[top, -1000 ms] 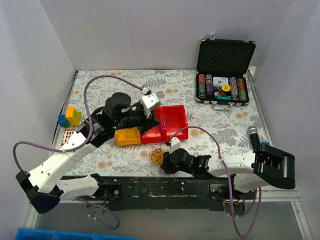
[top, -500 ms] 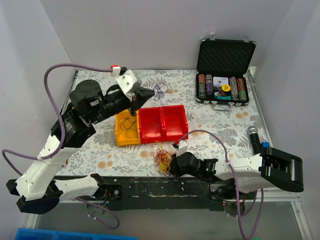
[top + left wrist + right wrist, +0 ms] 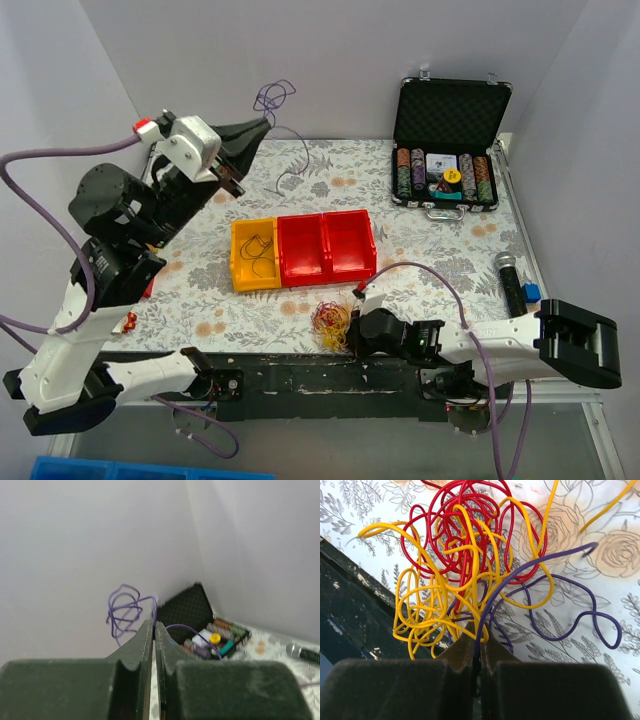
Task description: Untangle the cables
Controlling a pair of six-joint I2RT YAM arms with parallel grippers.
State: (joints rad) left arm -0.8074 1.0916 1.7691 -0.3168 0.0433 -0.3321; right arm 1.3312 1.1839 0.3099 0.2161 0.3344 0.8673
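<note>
A tangle of cables (image 3: pixel 328 320) lies near the table's front edge; in the right wrist view it is yellow (image 3: pixel 427 605) and red loops (image 3: pixel 470 535) with a purple cable (image 3: pixel 555 595) running through. My right gripper (image 3: pixel 479 636) (image 3: pixel 347 330) is shut on that purple cable at the tangle's edge. Raised high at the back left, my left gripper (image 3: pixel 263 124) (image 3: pixel 154 625) is shut on another purple cable (image 3: pixel 272 97) (image 3: pixel 125 609). That cable's loops stand above the fingertips and one strand hangs toward the table. Thin black cables (image 3: pixel 258 252) lie in the yellow bin (image 3: pixel 240 278).
Two red bins (image 3: pixel 326 245) sit joined to the yellow one at mid-table. An open black case of poker chips (image 3: pixel 445 172) (image 3: pixel 200 625) stands at the back right. A microphone (image 3: pixel 510 280) lies near the right edge. White walls enclose three sides.
The left arm rose from the bins up and toward the back left, carrying the purple cable clear of the table. The right gripper closed on a purple cable at the tangle.
</note>
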